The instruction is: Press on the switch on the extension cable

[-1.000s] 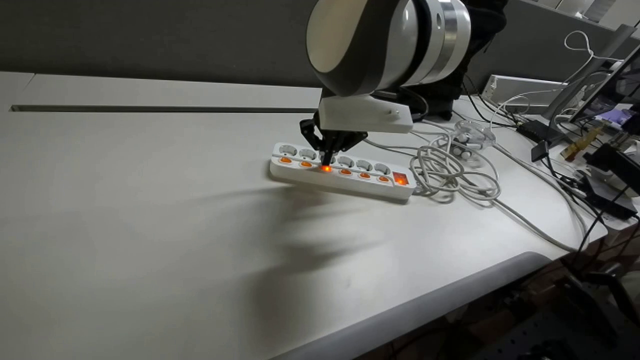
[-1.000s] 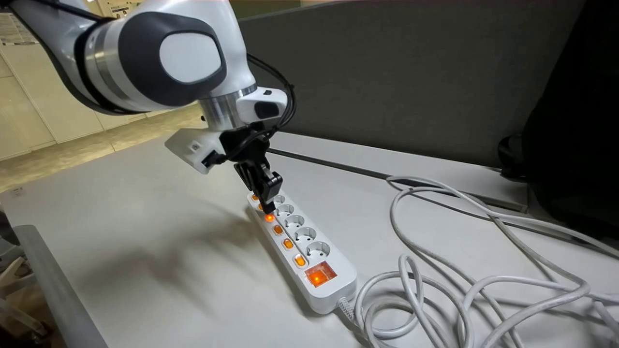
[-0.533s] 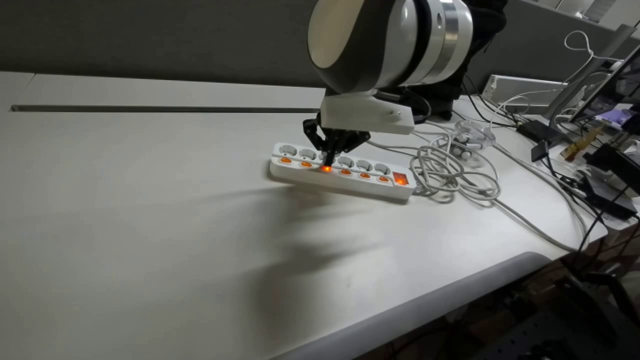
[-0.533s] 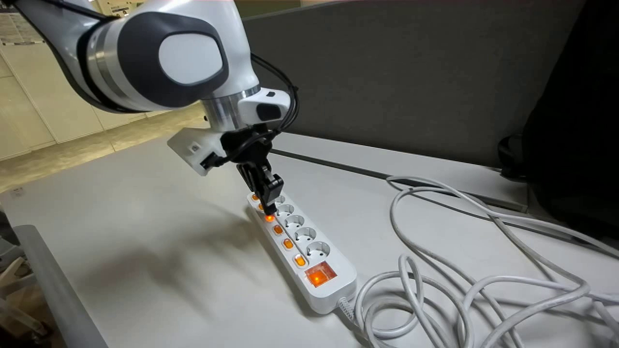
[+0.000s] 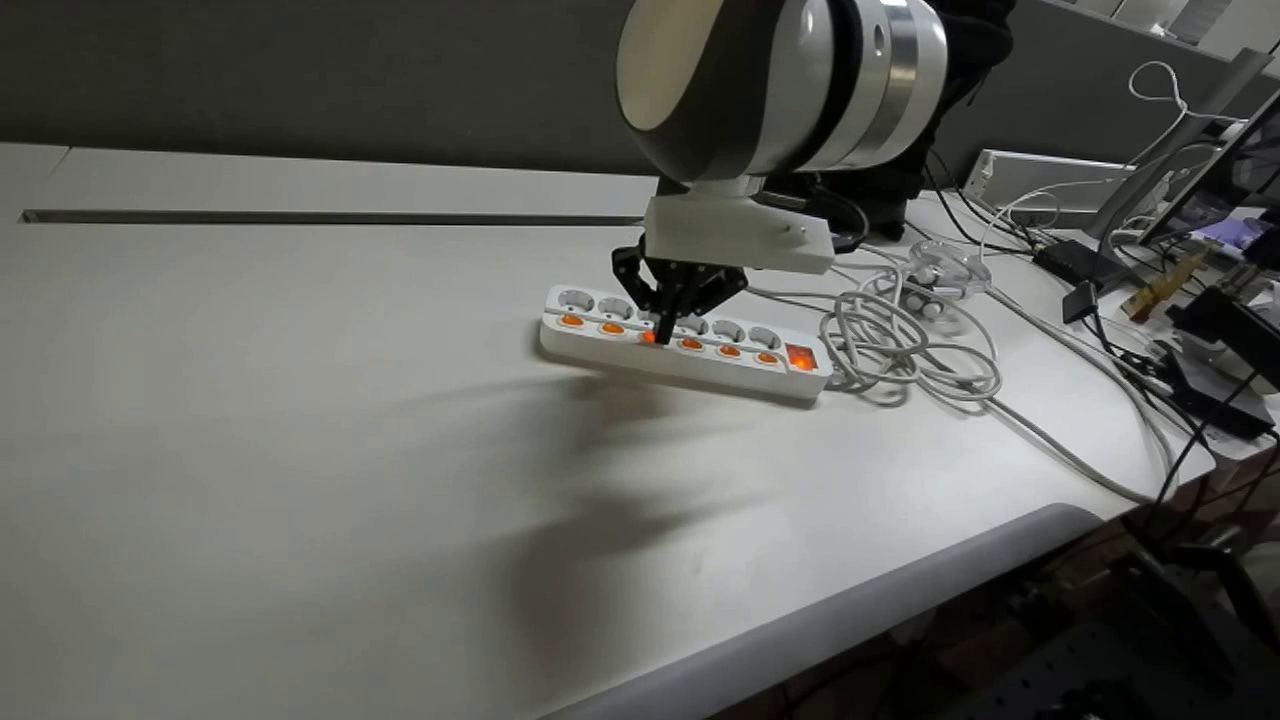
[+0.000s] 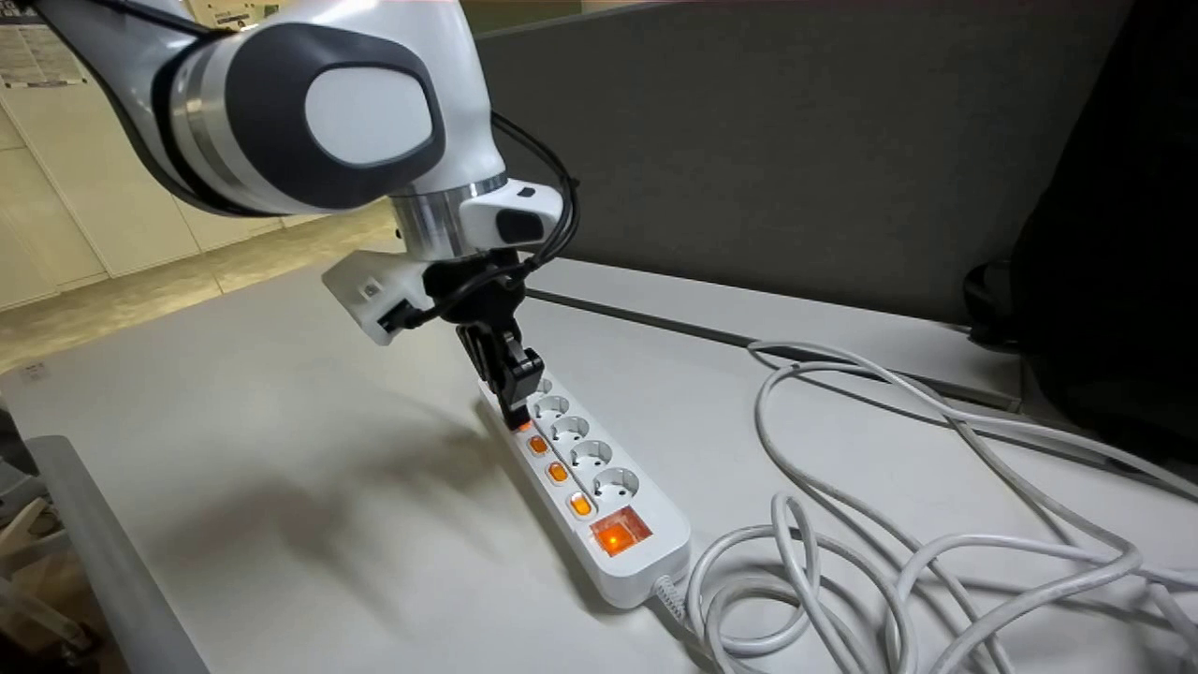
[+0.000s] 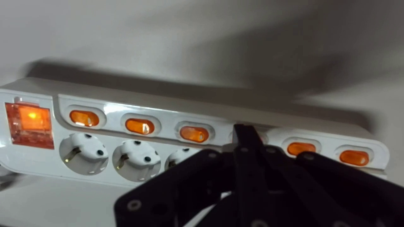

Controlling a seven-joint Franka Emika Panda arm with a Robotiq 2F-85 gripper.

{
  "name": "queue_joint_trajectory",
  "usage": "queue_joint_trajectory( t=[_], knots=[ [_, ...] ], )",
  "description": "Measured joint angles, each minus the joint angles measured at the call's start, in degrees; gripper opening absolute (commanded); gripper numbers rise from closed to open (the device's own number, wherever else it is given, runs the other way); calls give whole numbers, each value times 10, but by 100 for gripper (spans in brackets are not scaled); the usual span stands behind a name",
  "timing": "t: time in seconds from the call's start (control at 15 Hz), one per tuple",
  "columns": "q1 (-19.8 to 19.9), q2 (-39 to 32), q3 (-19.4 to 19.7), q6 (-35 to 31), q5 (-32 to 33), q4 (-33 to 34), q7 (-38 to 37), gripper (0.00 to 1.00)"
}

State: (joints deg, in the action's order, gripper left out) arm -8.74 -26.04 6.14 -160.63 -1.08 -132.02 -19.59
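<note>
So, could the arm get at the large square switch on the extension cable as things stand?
Likely yes: the large switch lies uncovered, the cord clear of it. The shut gripper, at a small switch, would probably have to lift and shift along the extension cable first.

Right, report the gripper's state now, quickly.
Gripper: closed, holding nothing, its end at an orange switch on the extension cable; contact can't be told.

White arm (image 6: 459, 98), dark-grey shell (image 6: 271, 112), silver collar (image 6: 430, 225), black cables (image 6: 567, 211); black gripper (image 7: 247, 132), round screws (image 7: 134, 205).
</note>
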Motion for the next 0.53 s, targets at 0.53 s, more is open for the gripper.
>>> queue_joint_trajectory(
  t=[0.53],
  knots=[
    [5,0,0,9,-16,0,-4,0]
  ],
)
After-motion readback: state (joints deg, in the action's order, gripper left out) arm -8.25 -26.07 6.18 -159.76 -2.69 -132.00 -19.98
